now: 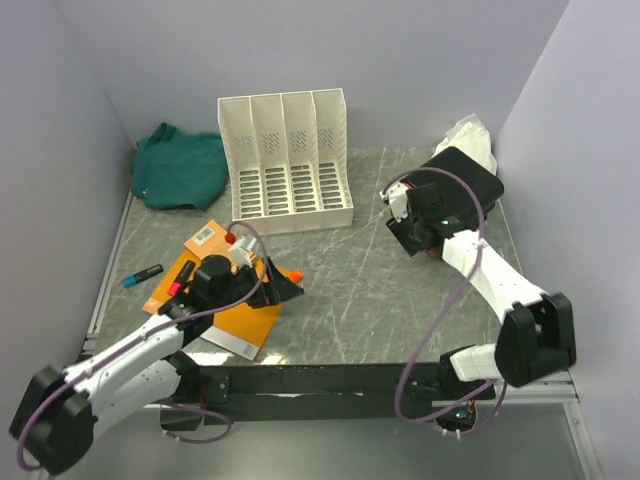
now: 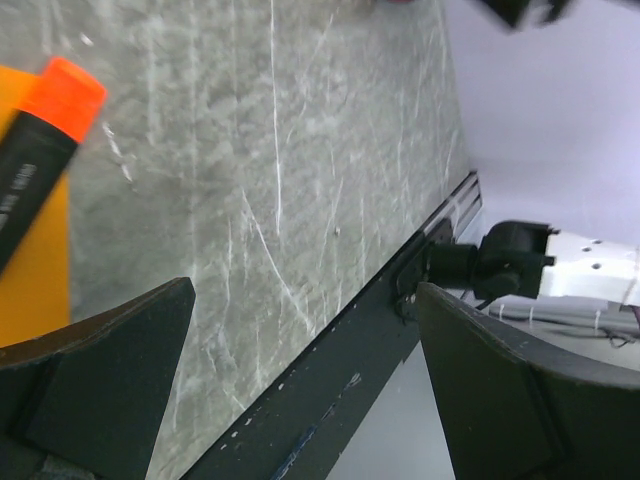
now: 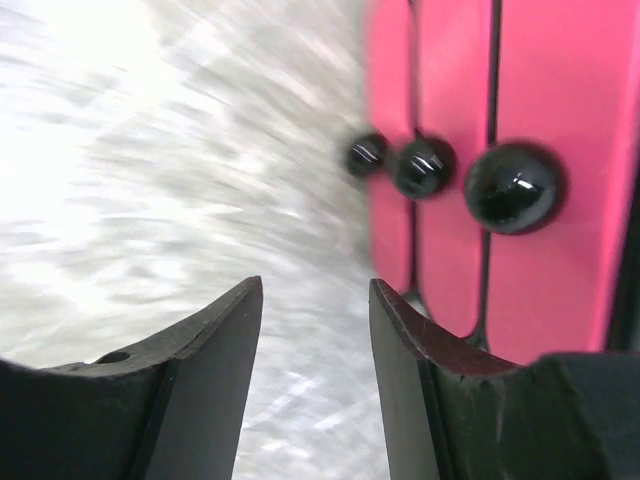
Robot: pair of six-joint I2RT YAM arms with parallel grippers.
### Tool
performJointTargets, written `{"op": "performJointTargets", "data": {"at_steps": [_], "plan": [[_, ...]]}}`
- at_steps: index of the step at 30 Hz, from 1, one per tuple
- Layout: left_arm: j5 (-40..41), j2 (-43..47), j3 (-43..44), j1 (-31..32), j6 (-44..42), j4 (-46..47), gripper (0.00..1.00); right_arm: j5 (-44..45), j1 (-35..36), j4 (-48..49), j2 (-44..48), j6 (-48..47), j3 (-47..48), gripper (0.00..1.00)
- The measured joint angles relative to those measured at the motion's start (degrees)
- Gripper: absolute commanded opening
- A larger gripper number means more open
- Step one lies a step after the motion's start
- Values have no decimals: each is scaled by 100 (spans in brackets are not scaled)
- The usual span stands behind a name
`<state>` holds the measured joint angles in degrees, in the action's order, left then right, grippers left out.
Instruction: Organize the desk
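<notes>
Plainly, the left gripper [image 2: 305, 290] stands wide open and holds nothing. It hangs over the desk [image 2: 250, 150], near an orange-capped marker [image 2: 40, 150]. The right gripper [image 3: 315, 290] is half open and grips nothing; a pink thing with black knobs [image 3: 560, 120] lies just beside its right finger, clear only in that wrist view. The top view alone shows a white four-slot file rack [image 1: 285, 160], upright at the desk's far middle.

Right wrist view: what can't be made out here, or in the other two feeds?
Right wrist: pink object, blurred and cut off by the right edge; identity unclear.
Left wrist: orange-capped marker, cut off by the left edge.
Top: white item, partly behind a black object.
</notes>
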<state>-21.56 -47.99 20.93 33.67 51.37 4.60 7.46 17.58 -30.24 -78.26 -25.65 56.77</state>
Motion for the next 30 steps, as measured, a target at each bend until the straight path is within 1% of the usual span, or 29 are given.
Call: {"op": "performJointTargets", "data": {"at_steps": [3, 6, 9, 13, 14, 17, 21, 27, 30], "plan": [[118, -737, 131, 407, 37, 354, 99, -1029, -46, -367, 726, 24, 210, 55], [216, -1502, 422, 721, 33, 581, 99, -1869, -273, -461, 1408, 72, 345, 55], [275, -2426, 1047, 964, -22, 778, 99, -2677, -857, -483, 1941, 203, 317, 55], [284, -3541, 2035, 1128, -184, 1139, 99, -3742, -1827, -407, 2413, 404, -94, 55], [273, -3783, 2243, 1141, -227, 1213, 99, -4024, -1980, -402, 2470, 472, -225, 55], [177, -4680, 3040, 1169, -317, 1451, 99, -4828, -2785, -328, 2684, 662, -605, 55], [72, -5727, 3974, 1182, -444, 1547, 97, -5764, -3536, -146, 2846, 938, -1071, 55], [-131, -7051, 5300, 1222, -577, 1547, 91, -6570, -4339, 22, 2865, 1137, -1130, 55], [-234, -7615, 5960, 1263, -619, 1534, 88, -6806, -4566, 31, 2868, 1182, -1130, 55]]}}
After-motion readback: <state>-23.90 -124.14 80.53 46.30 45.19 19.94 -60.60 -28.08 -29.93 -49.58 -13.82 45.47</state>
